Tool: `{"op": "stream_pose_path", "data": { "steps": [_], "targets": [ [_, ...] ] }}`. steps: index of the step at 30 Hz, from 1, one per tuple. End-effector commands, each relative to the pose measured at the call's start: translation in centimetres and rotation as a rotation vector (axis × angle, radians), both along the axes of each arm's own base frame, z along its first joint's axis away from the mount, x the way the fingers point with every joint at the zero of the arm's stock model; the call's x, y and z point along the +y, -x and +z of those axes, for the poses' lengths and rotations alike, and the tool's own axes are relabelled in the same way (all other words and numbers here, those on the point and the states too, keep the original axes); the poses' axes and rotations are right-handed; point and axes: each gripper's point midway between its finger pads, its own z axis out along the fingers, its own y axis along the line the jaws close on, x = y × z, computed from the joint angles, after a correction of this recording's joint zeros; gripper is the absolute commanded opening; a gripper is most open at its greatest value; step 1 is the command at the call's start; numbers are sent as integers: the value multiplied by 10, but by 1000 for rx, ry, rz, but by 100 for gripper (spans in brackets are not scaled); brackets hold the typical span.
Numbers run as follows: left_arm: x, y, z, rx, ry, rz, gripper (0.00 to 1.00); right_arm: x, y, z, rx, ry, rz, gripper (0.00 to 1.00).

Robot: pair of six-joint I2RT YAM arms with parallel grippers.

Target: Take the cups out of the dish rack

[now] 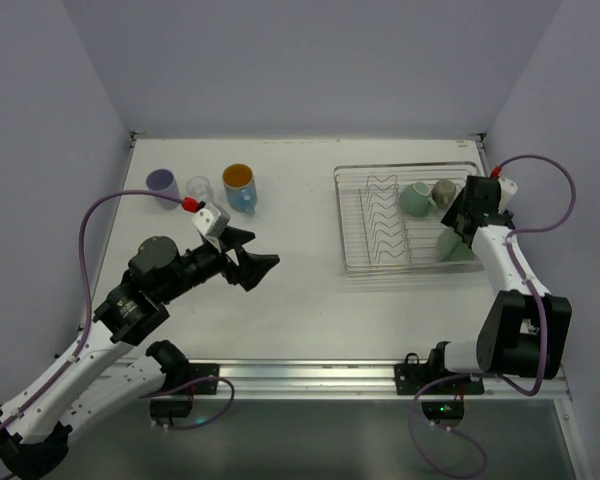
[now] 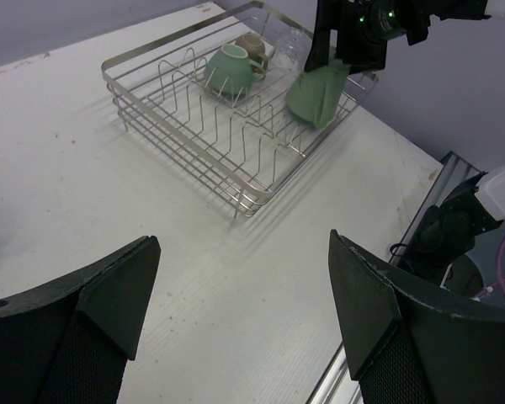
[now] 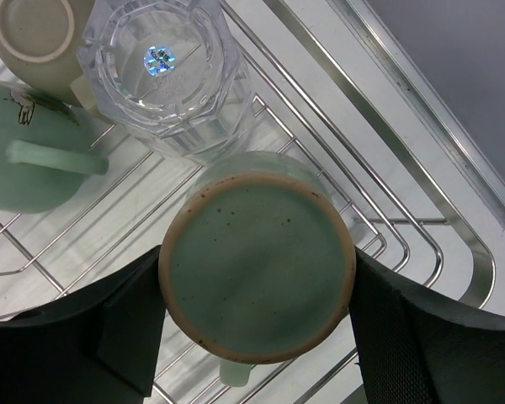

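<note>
The silver dish rack (image 1: 360, 262) stands at the right. Inside it are a pale green cup (image 1: 415, 198), a small olive-brown cup (image 1: 443, 192) and a clear glass (image 3: 164, 63), all upside down. My right gripper (image 1: 467, 222) is shut on a teal mug (image 3: 257, 278), bottom up at the rack's right end, with a finger (image 3: 118, 328) pressing each side of its base. A lavender cup (image 1: 161, 183), a second clear glass (image 1: 199, 188) and a blue cup with orange inside (image 1: 239, 186) stand on the table at the far left. My left gripper (image 1: 252, 258) hangs open over the table, holding nothing.
Zigzag wire dividers (image 1: 385, 225) fill the rack's left half. The table's right edge and back wall run close to the rack. The right arm's base (image 1: 412, 379) sits near the front right corner.
</note>
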Motion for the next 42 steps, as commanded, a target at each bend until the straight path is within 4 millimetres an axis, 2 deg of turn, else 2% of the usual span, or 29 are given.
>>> {"op": "stream_pose_path", "data": {
  "steps": [1, 5, 15, 18, 19, 20, 22, 23, 25, 27, 28, 29, 30, 31, 33, 35, 36, 38, 40, 42],
  "targets": [
    [1, -2, 4, -30, -12, 3, 88, -1, -2, 38, -128, 17, -10, 36],
    [0, -2, 3, -27, -11, 1, 87, 9, 4, 64, -218, -6, 16, 27],
    [-3, -7, -2, -2, -14, 13, 86, 60, 14, 145, -517, -152, 196, 26],
    [-7, -7, -2, 18, 6, 4, 84, 94, 15, 162, -600, -264, 333, 27],
    [-10, -8, -3, 29, 11, -1, 84, 104, 12, 173, -651, -302, 371, 27],
    [-13, -8, 0, 43, 37, -5, 83, 125, 15, 172, -660, -367, 458, 27],
    [-21, -8, -3, 76, 54, -34, 81, 147, 17, 183, -730, -447, 537, 27],
    [-26, -8, 0, 96, 86, -43, 81, 165, 20, 189, -748, -491, 614, 27],
    [-36, -10, -5, 171, 126, -59, 81, 186, 23, 202, -802, -554, 687, 27],
    [-47, -10, 1, 175, 190, -100, 81, 211, 30, 211, -827, -613, 794, 27],
    [-54, -13, -3, 200, 202, -110, 81, 220, 31, 220, -857, -648, 831, 27],
    [-62, -16, -4, 231, 236, -128, 81, 238, 36, 221, -846, -715, 891, 27],
    [-63, -15, 3, 229, 265, -137, 81, 246, 41, 225, -858, -739, 929, 27],
    [-70, -19, -2, 252, 271, -144, 81, 253, 41, 228, -877, -763, 968, 27],
    [-78, -22, 4, 271, 322, -169, 81, 268, 50, 229, -867, -838, 1033, 27],
    [-89, -31, 4, 304, 345, -176, 82, 275, 52, 228, -881, -879, 1072, 27],
    [-97, -34, -4, 335, 337, -194, 82, 280, 59, 229, -885, -912, 1115, 28],
    [-106, -36, 4, 349, 363, -232, 82, 285, 63, 225, -875, -944, 1136, 27],
    [-115, -41, -3, 394, 370, -246, 80, 289, 70, 220, -877, -983, 1163, 28],
    [-122, -42, 5, 380, 395, -282, 79, 291, 74, 216, -869, -1016, 1172, 28]
  ]
}}
